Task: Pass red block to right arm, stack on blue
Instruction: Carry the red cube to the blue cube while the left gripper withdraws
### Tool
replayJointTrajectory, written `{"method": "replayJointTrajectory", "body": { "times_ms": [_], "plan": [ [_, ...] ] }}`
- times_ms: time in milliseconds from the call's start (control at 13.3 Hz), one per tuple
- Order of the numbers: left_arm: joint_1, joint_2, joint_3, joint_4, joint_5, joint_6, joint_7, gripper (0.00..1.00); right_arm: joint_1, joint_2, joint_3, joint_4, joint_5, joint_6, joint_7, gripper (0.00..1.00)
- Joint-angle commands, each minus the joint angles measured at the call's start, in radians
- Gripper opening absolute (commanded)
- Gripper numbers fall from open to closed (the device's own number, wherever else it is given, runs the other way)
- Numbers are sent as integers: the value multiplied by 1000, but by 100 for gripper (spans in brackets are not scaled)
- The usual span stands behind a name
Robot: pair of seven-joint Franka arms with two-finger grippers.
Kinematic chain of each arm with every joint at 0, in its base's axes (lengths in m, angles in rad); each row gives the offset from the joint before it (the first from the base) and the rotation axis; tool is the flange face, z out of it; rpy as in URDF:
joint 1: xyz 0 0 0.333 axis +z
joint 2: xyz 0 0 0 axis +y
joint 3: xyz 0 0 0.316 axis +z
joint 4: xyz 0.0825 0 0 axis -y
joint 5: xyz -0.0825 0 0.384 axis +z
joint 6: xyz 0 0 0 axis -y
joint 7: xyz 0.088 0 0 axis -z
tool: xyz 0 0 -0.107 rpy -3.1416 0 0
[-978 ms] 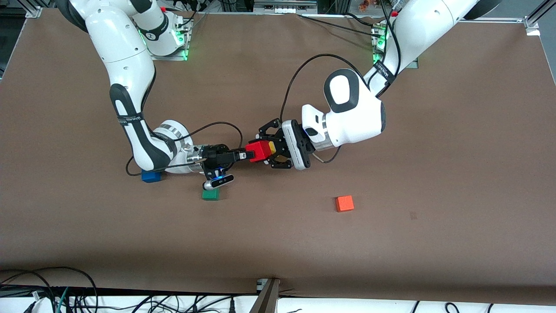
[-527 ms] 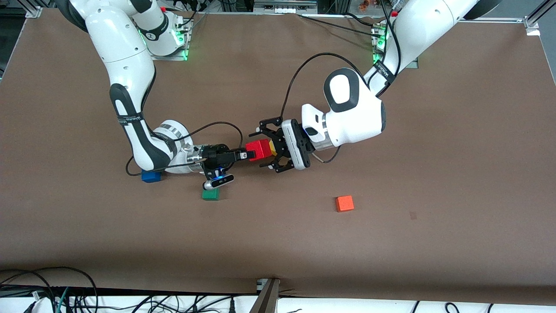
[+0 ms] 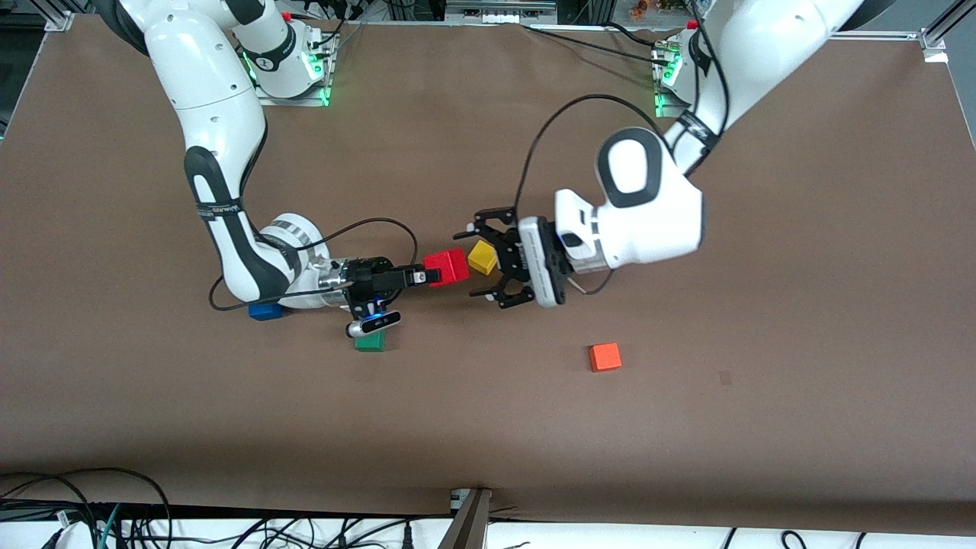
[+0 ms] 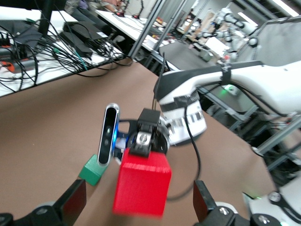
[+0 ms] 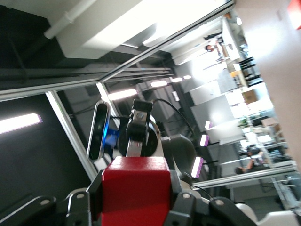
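Now the right end effector (image 3: 428,275) grips the red block (image 3: 447,268); left end effector (image 3: 482,259) gapes wide.

My two arms have glossy white shells with black joint bands and small screw holes. A black-edged white oval cap sits on my left arm (image 3: 633,191). My left gripper (image 3: 479,261) and right gripper (image 3: 427,275) are black. Thin black cables loop off both wrists. Green lights glow at my bases.
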Motion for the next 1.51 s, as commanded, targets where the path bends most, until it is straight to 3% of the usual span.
{"method": "replayJointTrajectory", "body": {
  "times_ms": [0,226,527,903,1054,1204,1430],
  "plan": [
    [106,-30,-3,-13,-20,-188,16,100,1,-61,-86,30,-139,9,87,26],
    [206,-29,4,-10,131,-377,-25,100,9,-100,-208,107,-407,30,101,26],
    [291,-30,6,5,407,-593,-209,100,10,-104,-294,239,-788,36,101,25],
    [285,-35,-11,17,858,-796,-604,100,36,-109,-317,294,-1300,154,101,24],
    [280,-46,-11,75,1005,-909,-745,100,81,-132,-317,294,-1524,246,101,23],
    [280,-62,-11,140,1116,-994,-886,100,87,-144,-317,290,-1635,275,116,23],
    [283,-122,-6,149,1147,-1006,-1113,100,101,-154,-323,265,-1795,328,147,22]
  ]
}}
